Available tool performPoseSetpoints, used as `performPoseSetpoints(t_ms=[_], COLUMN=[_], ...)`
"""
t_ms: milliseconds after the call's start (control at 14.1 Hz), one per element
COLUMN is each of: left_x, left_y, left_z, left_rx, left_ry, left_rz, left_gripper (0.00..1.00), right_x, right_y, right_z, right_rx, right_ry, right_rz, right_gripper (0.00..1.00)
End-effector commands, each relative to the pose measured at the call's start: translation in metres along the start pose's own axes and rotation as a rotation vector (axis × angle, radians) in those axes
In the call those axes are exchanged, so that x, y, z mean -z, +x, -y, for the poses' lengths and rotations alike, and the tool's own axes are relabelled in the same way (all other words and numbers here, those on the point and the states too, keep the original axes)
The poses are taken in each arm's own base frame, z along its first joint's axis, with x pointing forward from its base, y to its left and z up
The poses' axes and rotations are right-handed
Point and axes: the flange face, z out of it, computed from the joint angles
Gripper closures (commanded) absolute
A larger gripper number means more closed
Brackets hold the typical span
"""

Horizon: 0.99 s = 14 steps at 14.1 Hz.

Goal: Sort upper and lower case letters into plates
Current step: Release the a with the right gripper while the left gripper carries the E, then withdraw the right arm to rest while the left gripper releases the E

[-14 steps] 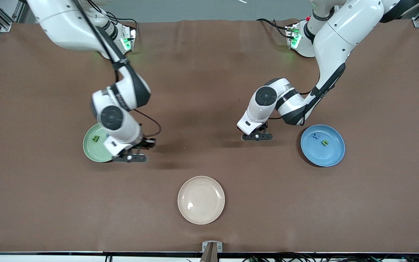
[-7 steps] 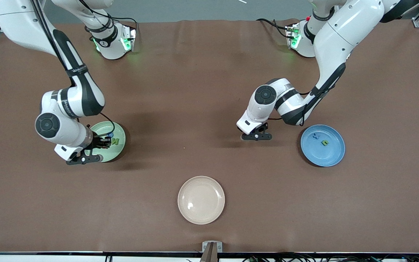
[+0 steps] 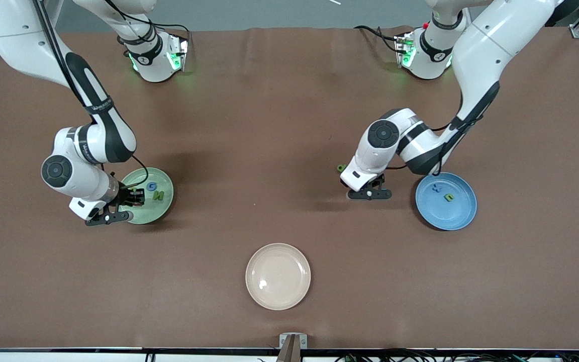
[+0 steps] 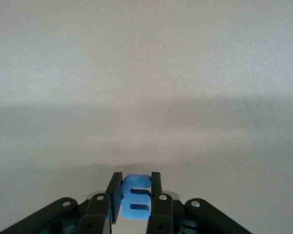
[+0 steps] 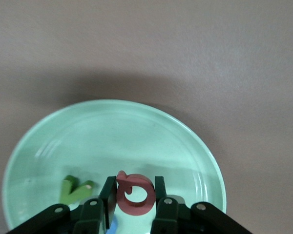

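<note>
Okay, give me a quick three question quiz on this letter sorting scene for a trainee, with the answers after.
1. True or false: the right pincer is shut on the pink Q over the light green plate.
2. What does the left pincer hold? A) a green letter B) the blue m C) nothing
3. Fill in: the plate holding no letters is the ______ plate.

Key: 1 true. 2 B; it is over the bare table between the small green letter lying loose and the blue plate. 3 cream-beige.
</note>
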Motion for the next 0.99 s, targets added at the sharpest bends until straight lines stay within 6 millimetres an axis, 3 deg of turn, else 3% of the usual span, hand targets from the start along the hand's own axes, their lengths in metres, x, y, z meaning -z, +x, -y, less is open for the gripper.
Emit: performPoseSetpoints(t_ms=[0, 142, 284, 355, 426, 497, 639, 781, 922], left_x=[0.031, 0.032, 0.041, 0.042, 0.043, 0.044, 0.042, 0.039, 0.026], left_y=[0.010, 0.016, 0.023, 0.028, 0.033, 0.038, 0.043, 0.049, 0.058], left_z=[0.040, 0.079, 0.115, 0.138, 0.161, 0.182, 0.204, 0.209, 0.223], left_rx=[-0.068, -0.127, -0.195, -0.210, -0.220, -0.245, -0.259, -0.254, -0.278], left_ry=[0.039, 0.105, 0.149, 0.157, 0.155, 0.149, 0.131, 0.104, 0.122], left_rz=[0.029, 0.099, 0.125, 0.137, 0.143, 0.150, 0.147, 0.112, 0.084], left_gripper=[0.93, 0.93, 0.93, 0.93, 0.93, 0.93, 0.93, 0.93, 0.93], right_x=[-0.007, -0.014, -0.015, -0.014, -0.014, -0.013, -0.006, 0.012, 0.046], right_y=[-0.003, -0.004, -0.004, -0.003, -0.003, -0.003, -0.002, -0.001, 0.006], right_z=[-0.001, 0.002, 0.003, 0.006, 0.006, 0.004, 0.007, 0.008, 0.014], right_rx=[0.010, 0.012, 0.015, 0.019, 0.017, 0.016, 0.019, 0.019, 0.025], right_ry=[0.020, 0.024, 0.025, 0.025, 0.025, 0.025, 0.022, 0.015, 0.007], right_rz=[-0.010, 0.000, 0.004, 0.002, 0.002, 0.002, 0.004, 0.010, 0.024], right_gripper=[0.96, 0.94, 0.81, 0.58, 0.08, 0.00, 0.00, 0.00, 0.00])
